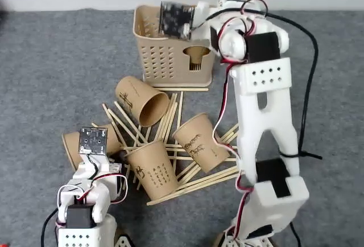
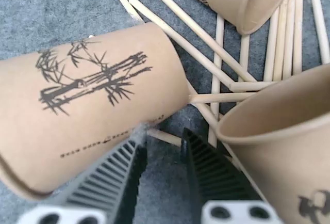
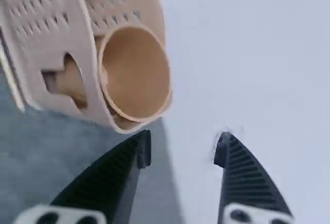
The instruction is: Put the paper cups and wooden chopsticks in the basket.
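Note:
The tan perforated basket (image 1: 170, 53) (image 3: 56, 33) stands at the back of the table. A paper cup (image 3: 135, 73) (image 1: 197, 55) sits inside it, tilted against the rim. My right gripper (image 3: 181, 149) hangs open just beyond that cup, holding nothing. Three bamboo-printed cups (image 1: 140, 100) (image 1: 197, 142) (image 1: 153, 168) lie among scattered wooden chopsticks (image 1: 170, 123) (image 2: 216, 61). Another cup (image 2: 87, 100) (image 1: 73, 141) lies at the left. My left gripper (image 2: 164, 144) is open, low over the mat beside this cup's base, one finger (image 2: 129, 159) touching its side.
Grey mat (image 1: 51, 76) covers the table, with free room at the left and far right. The right arm (image 1: 264, 110) stretches over the right side of the pile. A cup's open mouth (image 2: 278, 126) lies close beside the left gripper.

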`<state>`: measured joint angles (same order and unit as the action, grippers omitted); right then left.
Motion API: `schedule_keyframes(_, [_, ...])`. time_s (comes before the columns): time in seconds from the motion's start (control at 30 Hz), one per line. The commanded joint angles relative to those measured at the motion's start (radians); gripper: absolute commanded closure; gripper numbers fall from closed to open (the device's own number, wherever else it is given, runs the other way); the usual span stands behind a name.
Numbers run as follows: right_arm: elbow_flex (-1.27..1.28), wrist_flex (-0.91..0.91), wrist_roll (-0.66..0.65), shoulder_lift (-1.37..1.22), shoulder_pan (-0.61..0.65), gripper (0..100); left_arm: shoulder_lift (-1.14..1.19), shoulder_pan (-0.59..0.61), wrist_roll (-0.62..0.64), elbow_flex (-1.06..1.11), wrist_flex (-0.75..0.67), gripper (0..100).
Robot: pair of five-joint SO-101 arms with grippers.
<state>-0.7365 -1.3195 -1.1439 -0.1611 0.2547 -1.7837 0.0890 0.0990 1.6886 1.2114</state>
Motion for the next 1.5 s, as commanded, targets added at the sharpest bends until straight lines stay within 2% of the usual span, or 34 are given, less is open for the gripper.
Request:
schedule_keyframes(0.0, [-0.055,-0.157,0.29,0.124,0.018,78.3,0.0,0.003,-0.005,-0.004,0.003,89])
schedule_keyframes(0.13, [-0.054,-0.283,0.514,0.133,-0.022,78.2,0.0,0.003,-0.005,-0.004,0.003,89])
schedule_keyframes(0.43, [-0.051,-0.305,0.951,0.11,-0.208,78.3,0.0,0.003,-0.005,-0.004,0.003,89])
schedule_keyframes(0.73, [-0.051,-0.464,1.263,0.076,-0.461,78.0,0.0,-0.038,-0.006,-0.004,0.002,89])
schedule_keyframes(1.0, [-0.051,-0.463,1.284,0.077,-0.638,78.0,0.0,-0.054,-0.005,-0.004,-0.003,89])
schedule_keyframes(1.17, [-0.051,-0.46,1.286,0.074,-0.665,78.0,0.0,-0.054,-0.005,-0.004,-0.029,89])
schedule_keyframes(1.27, [-0.051,-0.453,1.284,0.074,-0.641,78.0,0.0,-0.054,-0.008,-0.008,-0.176,89])
schedule_keyframes(1.47, [-0.051,-0.453,1.287,0.068,-0.564,78.0,0.0,-0.117,-0.008,-0.054,-0.634,89])
